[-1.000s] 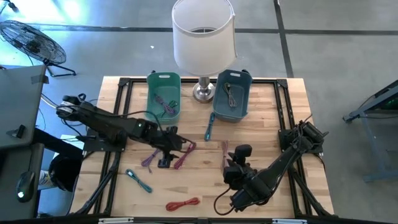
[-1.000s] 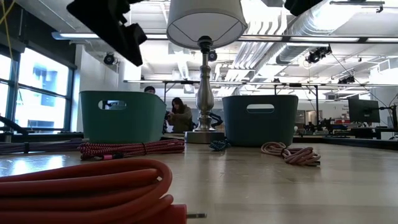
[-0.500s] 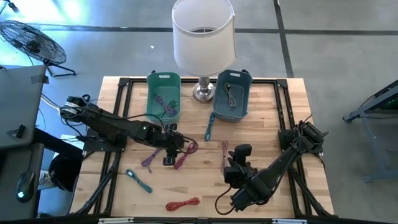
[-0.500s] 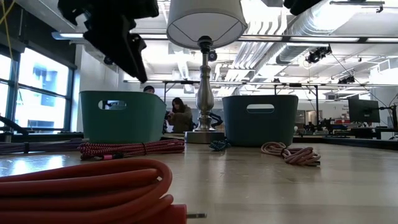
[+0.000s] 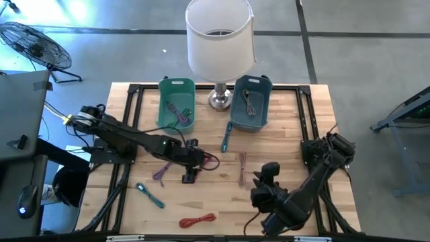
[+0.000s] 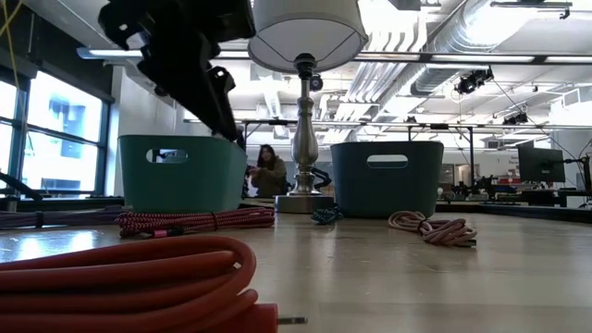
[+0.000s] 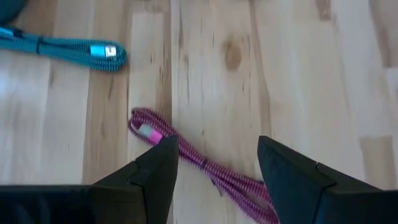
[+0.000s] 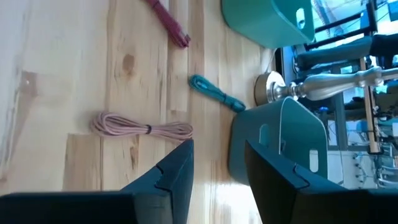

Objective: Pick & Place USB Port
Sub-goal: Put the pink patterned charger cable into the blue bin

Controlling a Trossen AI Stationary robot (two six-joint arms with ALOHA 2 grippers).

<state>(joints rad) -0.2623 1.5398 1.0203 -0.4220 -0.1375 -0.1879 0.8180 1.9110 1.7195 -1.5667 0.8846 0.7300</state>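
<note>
Hovering just above the magenta braided USB cable (image 7: 205, 163) near the middle of the wooden table (image 5: 295, 128), the left gripper (image 5: 195, 165) has its jaws partly open and empty, the cable's pink plug lying between the fingertips in the left wrist view. Taking the lamp (image 5: 220, 40) at the table's back edge as the landmark, two bins flank its base: a light teal bin (image 5: 177, 101) on one side holding a purple cable, and a darker blue bin (image 5: 250, 101) on the other holding a dark cable. Five loose cables lie in front of the lamp besides the magenta one: a teal cable (image 5: 226, 137) just in front of the base, a pink-beige coiled cable (image 5: 242, 167) farther forward, a purple cable (image 5: 160, 172) beside the left gripper, a light blue cable (image 5: 149, 194), and a red cable (image 5: 197, 220) at the front edge. The right gripper (image 5: 267, 177) waits well forward of the lamp, jaws partly apart, holding nothing.
</note>
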